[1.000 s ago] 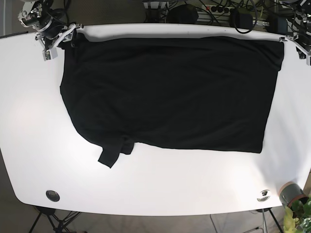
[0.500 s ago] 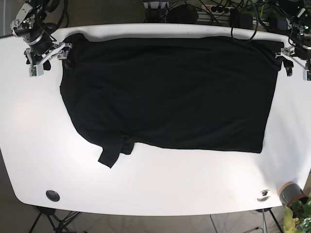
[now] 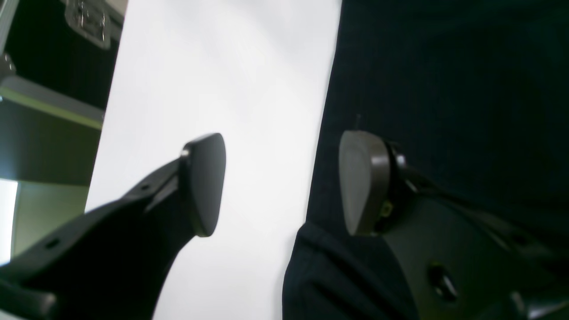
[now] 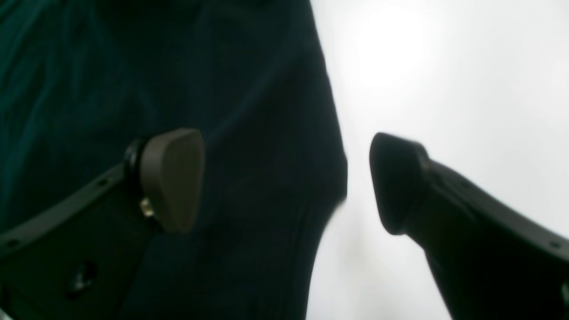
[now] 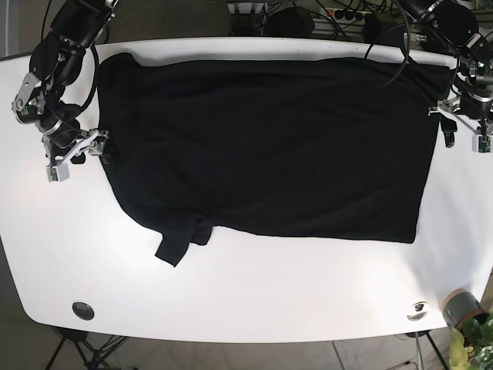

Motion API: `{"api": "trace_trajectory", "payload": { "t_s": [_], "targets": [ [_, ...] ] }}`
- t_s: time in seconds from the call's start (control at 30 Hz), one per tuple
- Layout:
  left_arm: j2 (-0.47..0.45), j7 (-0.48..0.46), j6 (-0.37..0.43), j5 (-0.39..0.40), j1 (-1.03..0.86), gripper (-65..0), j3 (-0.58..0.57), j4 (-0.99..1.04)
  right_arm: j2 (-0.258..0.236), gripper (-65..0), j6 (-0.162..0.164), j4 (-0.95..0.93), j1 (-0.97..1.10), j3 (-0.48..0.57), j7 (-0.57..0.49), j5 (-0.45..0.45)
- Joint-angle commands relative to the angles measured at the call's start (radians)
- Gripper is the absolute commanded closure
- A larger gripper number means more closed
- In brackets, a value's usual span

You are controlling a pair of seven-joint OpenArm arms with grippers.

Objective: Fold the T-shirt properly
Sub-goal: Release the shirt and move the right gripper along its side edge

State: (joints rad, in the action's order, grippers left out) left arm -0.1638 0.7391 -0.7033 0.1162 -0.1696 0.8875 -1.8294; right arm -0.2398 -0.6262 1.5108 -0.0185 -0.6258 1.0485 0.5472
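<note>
A: T-shirt (image 5: 269, 146)?
B: Black, spread flat across white surface (image 5: 246, 293); no legible print.
A: Grippers?
B: Left gripper (image 3: 284, 182) part open and right gripper (image 4: 284, 182) gaped wide, both empty, straddling opposite shirt edges.

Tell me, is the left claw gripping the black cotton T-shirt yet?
No. In the left wrist view the left claw is open astride the black cotton T-shirt edge.
</note>
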Motion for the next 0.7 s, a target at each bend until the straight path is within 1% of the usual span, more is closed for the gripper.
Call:
{"api": "trace_trajectory", "payload": {
  "t_s": [0.0, 0.13, 0.2, 0.4, 0.53, 0.67],
  "targets": [
    [-0.016, -0.017, 0.005, 0.010, 0.002, -37.9, 0.005, -0.016, -0.042, -55.3, 0.007, -0.051, -0.064, -0.003, -0.034, 0.017],
    [-0.016, -0.017, 0.005, 0.010, 0.003, -37.9, 0.003, -0.016, -0.077, -55.3, 0.010, -0.180, -0.143, 0.039, -0.086, 0.017],
    [-0.016, -0.017, 0.005, 0.010, 0.003, -37.9, 0.003, -0.016, -0.108, -55.3, 0.010, -0.263, -0.180, 0.093, -0.130, 0.017],
    [-0.016, -0.017, 0.005, 0.010, 0.003, -37.9, 0.003, -0.016, -0.146, -55.3, 0.010, -0.450, -0.243, 0.180, -0.250, 0.017],
    [-0.016, -0.017, 0.005, 0.010, 0.003, -37.9, 0.003, -0.016, -0.149, -55.3, 0.010, -0.546, -0.268, 0.249, -0.320, 0.017],
    [-0.018, -0.017, 0.005, 0.010, 0.003, -37.9, 0.003, -0.014, -0.142, -55.3, 0.010, -0.573, -0.266, 0.287, -0.345, 0.018]
  ]
}}
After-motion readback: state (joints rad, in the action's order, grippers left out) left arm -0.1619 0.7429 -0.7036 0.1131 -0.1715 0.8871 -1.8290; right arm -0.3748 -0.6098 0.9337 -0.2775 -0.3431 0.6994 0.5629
